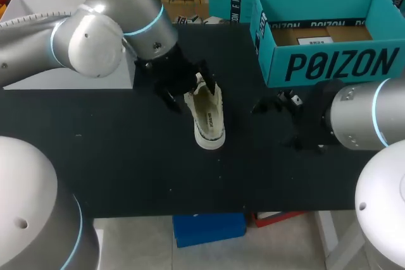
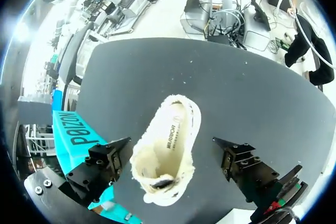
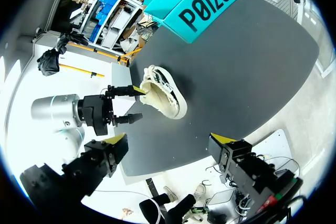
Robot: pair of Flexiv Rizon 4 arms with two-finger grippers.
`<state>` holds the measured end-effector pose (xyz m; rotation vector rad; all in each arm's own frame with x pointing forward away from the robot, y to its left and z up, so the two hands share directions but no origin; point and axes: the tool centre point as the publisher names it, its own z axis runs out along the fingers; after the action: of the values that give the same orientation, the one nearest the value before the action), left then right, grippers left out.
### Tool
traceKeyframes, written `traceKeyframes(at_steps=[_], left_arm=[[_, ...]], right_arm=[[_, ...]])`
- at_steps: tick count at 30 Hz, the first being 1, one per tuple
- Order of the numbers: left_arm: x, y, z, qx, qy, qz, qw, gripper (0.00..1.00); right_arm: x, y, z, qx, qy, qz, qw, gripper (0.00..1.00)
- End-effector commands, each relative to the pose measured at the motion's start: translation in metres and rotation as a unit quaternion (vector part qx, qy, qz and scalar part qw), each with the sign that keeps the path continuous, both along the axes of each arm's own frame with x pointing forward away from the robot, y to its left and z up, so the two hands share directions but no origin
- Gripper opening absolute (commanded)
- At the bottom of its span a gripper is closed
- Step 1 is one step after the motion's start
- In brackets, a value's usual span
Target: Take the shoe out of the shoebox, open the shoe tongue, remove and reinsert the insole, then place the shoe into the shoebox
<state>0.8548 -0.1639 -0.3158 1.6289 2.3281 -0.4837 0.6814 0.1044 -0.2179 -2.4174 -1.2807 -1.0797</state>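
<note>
Shoe [image 1: 208,118] noted out of the shoebox [image 1: 329,64], standing sole-down on the dark counter [image 1: 126,156], well apart from the box, with its mouth facing up. Left end effector [image 2: 171,142] is found over the toe end, fingers spread wide with the shoe between them. In the right wrist view one yellow tip appears to rest at the collar, but nothing is clamped. Right end effector [image 3: 169,140] is held off to the box side of the shoe, fingers wide apart and empty. The insole [image 2: 173,129] can be seen lying inside. The tongue cannot be made out clearly. The step in hand is judged to be opening the shoe up to reach the insole. It would be done best with the toe end pinned lightly by the right end effector, so that the shoe is not dragged or tipped. One left finger should be slid under the insole's heel edge, the pinch closed on that edge only, and the insole drawn up and back along the shoe's length. The fuzzy collar should be kept out of the pinch.
</note>
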Motion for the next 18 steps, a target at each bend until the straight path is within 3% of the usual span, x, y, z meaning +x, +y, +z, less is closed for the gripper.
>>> traceKeyframes(at_steps=[1, 3, 18], left_arm=[[0.012, 0.009, -0.002, -0.032, -0.004, 0.015, 0.999, 0.21], [0.015, 0.008, -0.001, -0.038, -0.004, 0.024, 0.999, 0.00], [0.053, -0.005, -0.006, -0.091, 0.009, 0.080, 0.993, 0.00]], right_arm=[[-0.002, 0.005, -0.003, -0.004, -0.009, -0.012, 1.000, 1.00], [-0.002, 0.005, -0.003, -0.004, -0.009, -0.012, 1.000, 1.00], [-0.002, 0.005, -0.003, -0.004, -0.009, -0.012, 1.000, 1.00]])
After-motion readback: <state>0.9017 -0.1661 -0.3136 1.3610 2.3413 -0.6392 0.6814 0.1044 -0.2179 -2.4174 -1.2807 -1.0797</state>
